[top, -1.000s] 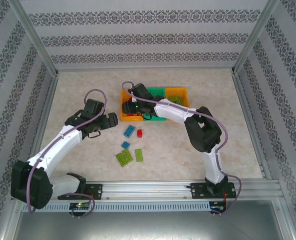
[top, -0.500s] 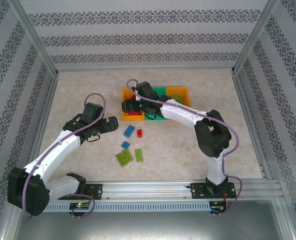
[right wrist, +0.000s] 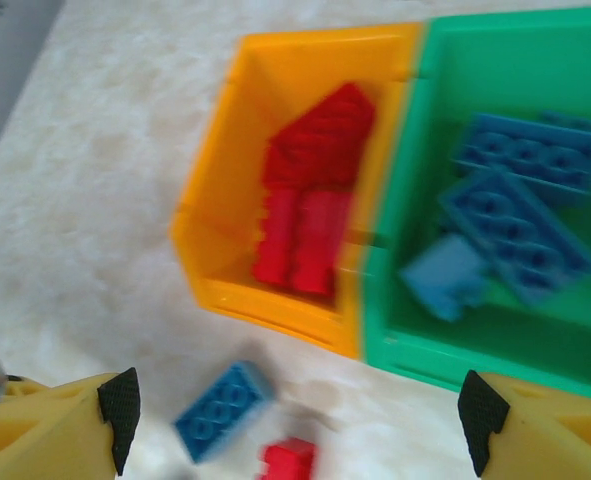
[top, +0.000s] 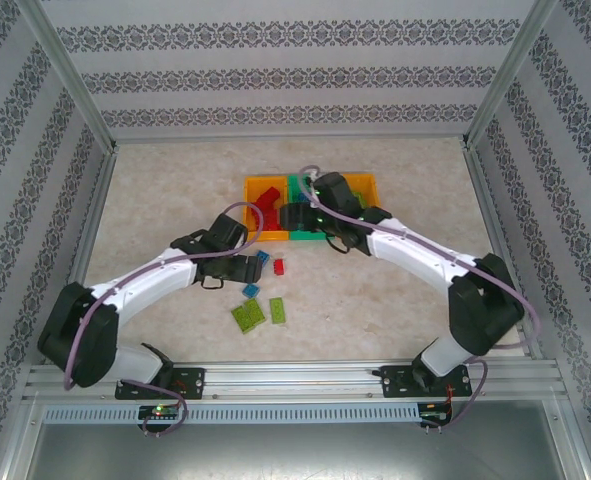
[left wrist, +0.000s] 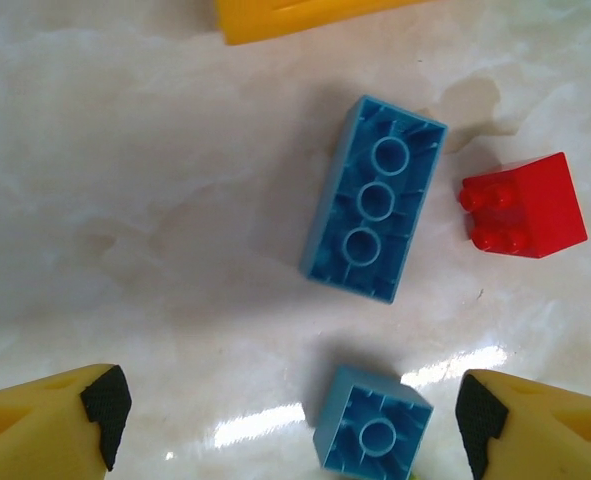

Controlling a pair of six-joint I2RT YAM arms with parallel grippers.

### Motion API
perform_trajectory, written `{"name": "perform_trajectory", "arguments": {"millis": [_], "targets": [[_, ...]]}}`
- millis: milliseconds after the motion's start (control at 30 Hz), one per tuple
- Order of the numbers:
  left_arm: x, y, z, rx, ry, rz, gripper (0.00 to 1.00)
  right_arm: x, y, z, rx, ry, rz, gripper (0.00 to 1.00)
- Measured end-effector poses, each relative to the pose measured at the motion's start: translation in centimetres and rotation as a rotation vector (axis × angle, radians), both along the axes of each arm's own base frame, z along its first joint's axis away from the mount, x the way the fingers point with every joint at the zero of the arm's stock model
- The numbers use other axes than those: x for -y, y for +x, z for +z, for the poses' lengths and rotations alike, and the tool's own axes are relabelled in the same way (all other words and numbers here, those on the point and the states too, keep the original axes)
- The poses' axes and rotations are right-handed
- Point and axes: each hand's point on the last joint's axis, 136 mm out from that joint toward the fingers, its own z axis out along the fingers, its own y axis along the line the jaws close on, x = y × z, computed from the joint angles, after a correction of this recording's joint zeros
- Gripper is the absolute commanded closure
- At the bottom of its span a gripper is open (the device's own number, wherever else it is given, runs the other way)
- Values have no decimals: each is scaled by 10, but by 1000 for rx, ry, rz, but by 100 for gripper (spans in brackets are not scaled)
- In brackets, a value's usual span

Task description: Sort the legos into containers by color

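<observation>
Loose legos lie on the table in front of the containers: a long blue brick (top: 260, 262), a red one (top: 278, 267), a small blue one (top: 250, 290) and three lime green ones (top: 247, 316). My left gripper (top: 253, 266) hangs open over the blue ones. In its wrist view the long blue brick (left wrist: 375, 212) lies studs down, and the small blue brick (left wrist: 373, 432) sits between the fingertips, nearer the right pad (left wrist: 480, 420). My right gripper (top: 297, 215) is open and empty above the front edge of the bins. Red bricks (right wrist: 315, 200) fill the left orange bin (right wrist: 200, 230). Blue bricks (right wrist: 515, 210) lie in the green bin (right wrist: 455, 70).
A second orange bin (top: 360, 190) stands to the right of the green one. The red brick (left wrist: 525, 205) lies just right of the long blue one. An orange bin's edge (left wrist: 295, 15) shows beyond them. Patterned walls enclose the table.
My left arm has swung right and down over the loose blue bricks. My right gripper has drawn back to the right from over the left orange bin, whose red bricks now show.
</observation>
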Motion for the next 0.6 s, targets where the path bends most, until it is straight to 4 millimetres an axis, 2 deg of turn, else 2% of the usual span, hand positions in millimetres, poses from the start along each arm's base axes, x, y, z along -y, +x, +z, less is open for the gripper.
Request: {"name": "perform_trajectory", "arguments": {"millis": [133, 233, 467, 600], "targets": [[10, 12, -11, -12, 25, -39, 16, 51, -5, -7, -5, -25, -103, 13], [14, 18, -18, -21, 40, -57, 17, 79, -16, -11, -6, -36, -155, 13], [21, 31, -30, -35, 64, -84, 25, 120, -36, -18, -10, -47, -235, 12], [23, 35, -39, -48, 76, -92, 31, 135, -44, -23, -22, -55, -265, 11]]}}
